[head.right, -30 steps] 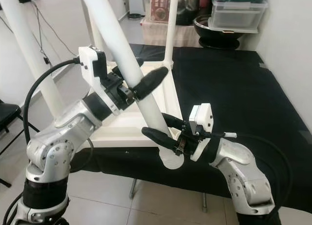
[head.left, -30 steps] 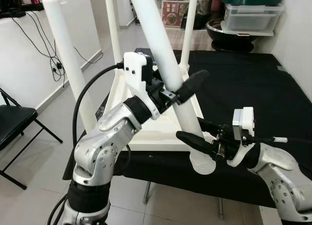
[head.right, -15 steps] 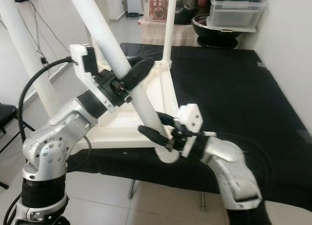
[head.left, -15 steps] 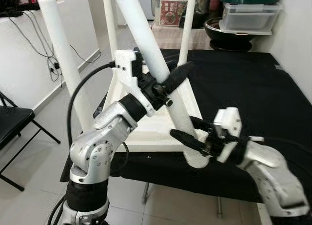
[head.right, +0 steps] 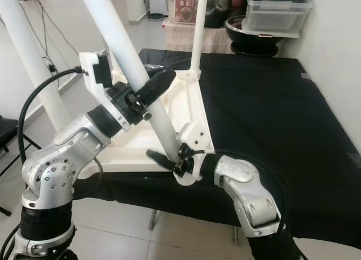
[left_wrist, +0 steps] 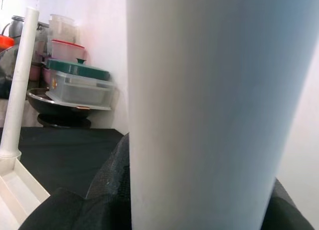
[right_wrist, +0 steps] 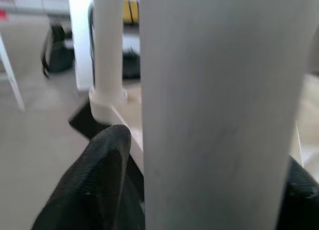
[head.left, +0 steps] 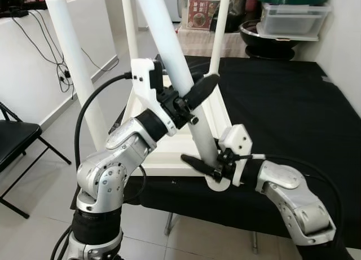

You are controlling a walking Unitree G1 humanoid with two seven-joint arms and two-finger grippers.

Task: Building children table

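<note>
A white children's table lies upside down, its tabletop [head.left: 169, 154] resting on a black-covered bench [head.left: 282, 102]. Three white legs stand up from its corners: near left [head.left: 76, 74], far left [head.left: 128, 29] and far right [head.left: 221, 29]. A fourth white leg [head.left: 169, 51] leans, with its lower end at the near right corner. My left gripper [head.left: 189, 97] is shut on this leg at mid height. My right gripper [head.left: 210, 161] is open around it just above the lower end. The left wrist view has the leg [left_wrist: 199, 90] between black fingers [left_wrist: 109, 180]. The right wrist view has it [right_wrist: 214, 100] the same way.
A black folding chair [head.left: 14, 141] stands on the floor at the left. Cables [head.left: 62, 68] hang down the white wall. Clear plastic boxes with a green lid [head.left: 290, 17] and a dark bowl [head.left: 265, 37] sit beyond the bench. The bench's right half is bare black cloth.
My right arm has swung left, and its gripper is now closer to the leg's lower end. That end has shifted left. The left gripper moved slightly left.
</note>
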